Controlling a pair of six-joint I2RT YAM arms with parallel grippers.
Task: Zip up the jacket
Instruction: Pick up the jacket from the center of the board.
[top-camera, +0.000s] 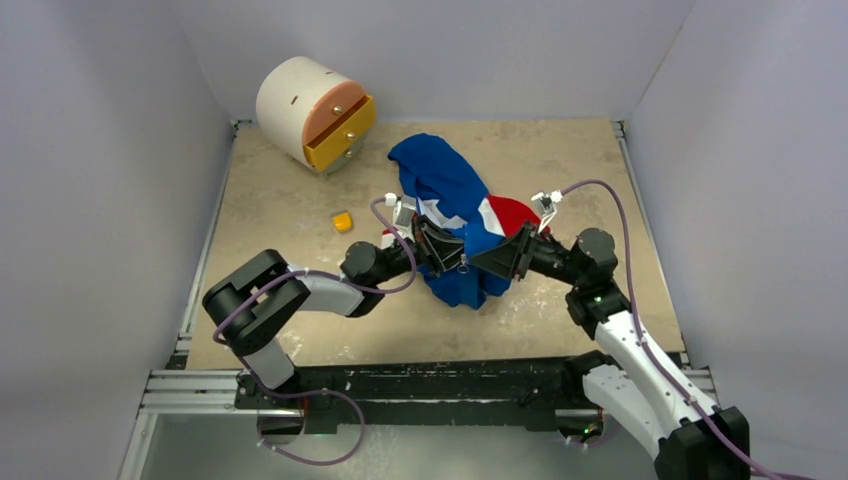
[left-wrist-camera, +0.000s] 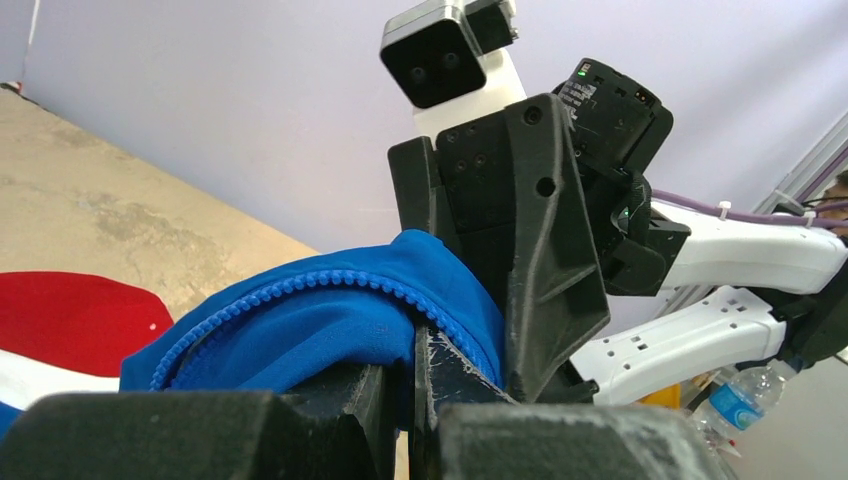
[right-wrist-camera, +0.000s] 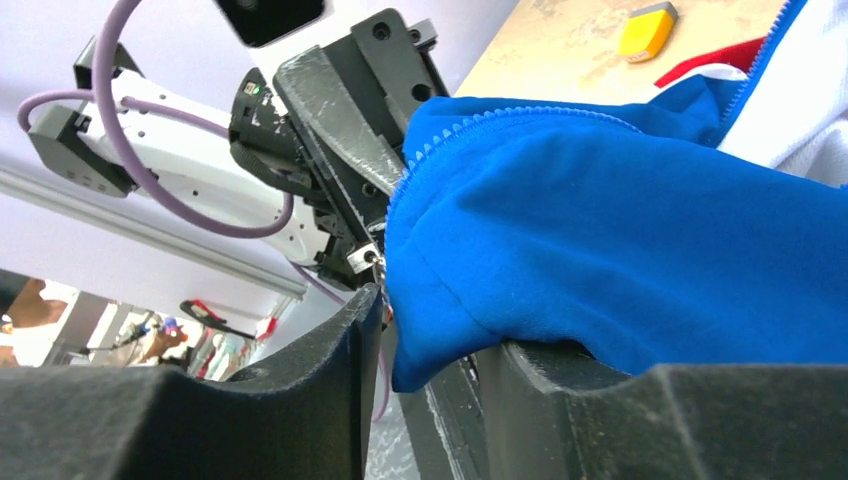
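a royal-blue jacket (top-camera: 440, 175) with white and red panels lies bunched in the middle of a tan table (top-camera: 580, 170), its near hem lifted between two robot arms. the zipper is undone: a line of blue zipper teeth (left-wrist-camera: 300, 285) curves along the raised edge, and a small metal zipper pull (right-wrist-camera: 378, 265) hangs at the bottom of it. the left gripper (left-wrist-camera: 412, 395) is clamped tight on a fold of blue fabric beside the teeth. the right gripper (right-wrist-camera: 430, 385) faces it at close range. its jaws stand apart with a flap of hem hanging between them and the pull just beside one finger; i cannot tell whether they pinch anything. by the look of it, the step in hand is getting hold at the zipper's base, with no teeth joined yet. the next move likely calls for the right gripper to close on the pull itself, not the cloth, while the left keeps the hem taut. a small yellow block (top-camera: 343, 221) sits left of the jacket, and a round white drawer unit (top-camera: 315, 112) stands at the far left corner.
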